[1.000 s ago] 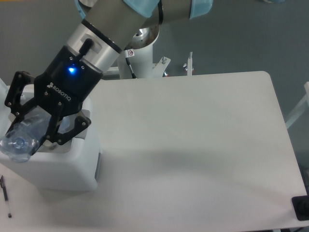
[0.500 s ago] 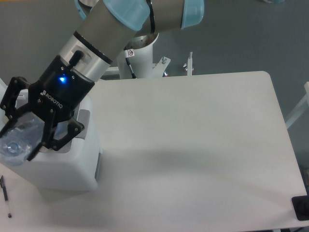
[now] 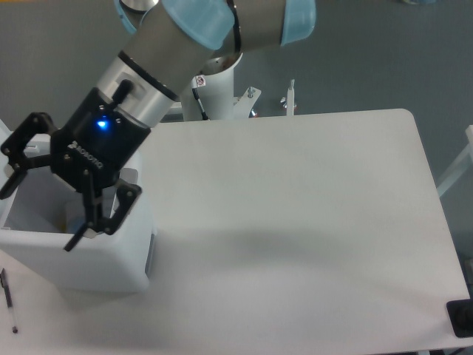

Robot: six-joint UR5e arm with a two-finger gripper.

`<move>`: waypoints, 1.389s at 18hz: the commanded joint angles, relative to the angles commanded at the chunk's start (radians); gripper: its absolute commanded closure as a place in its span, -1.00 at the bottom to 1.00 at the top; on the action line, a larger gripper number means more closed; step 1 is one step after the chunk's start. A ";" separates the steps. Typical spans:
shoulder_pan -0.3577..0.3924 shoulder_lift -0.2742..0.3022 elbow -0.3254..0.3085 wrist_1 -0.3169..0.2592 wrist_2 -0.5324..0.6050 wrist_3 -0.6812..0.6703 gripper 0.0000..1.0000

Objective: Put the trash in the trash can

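Observation:
My gripper (image 3: 38,219) hangs open over the mouth of the trash can (image 3: 96,260), a boxy white bin at the table's left edge with a grey panel (image 3: 151,251) on its right side. Nothing is between the spread black fingers (image 3: 96,222). The trash is out of view: neither a bottle nor a tissue shows on the table or in the gripper. The arm and gripper body cover part of the bin's opening, and the inside that shows is grey wall with something pale and bluish at the bottom.
A black pen (image 3: 9,299) lies on the table in front of the bin at the far left. The robot's white base (image 3: 214,89) stands behind the table's back edge. A small black object (image 3: 461,318) sits at the front right corner.
The gripper held the crushed clear bottle over the bin before. Its fingers have now spread open, and the bottle is gone from them and out of sight.

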 joint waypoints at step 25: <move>0.295 -0.106 -0.009 -0.101 0.379 0.586 -1.00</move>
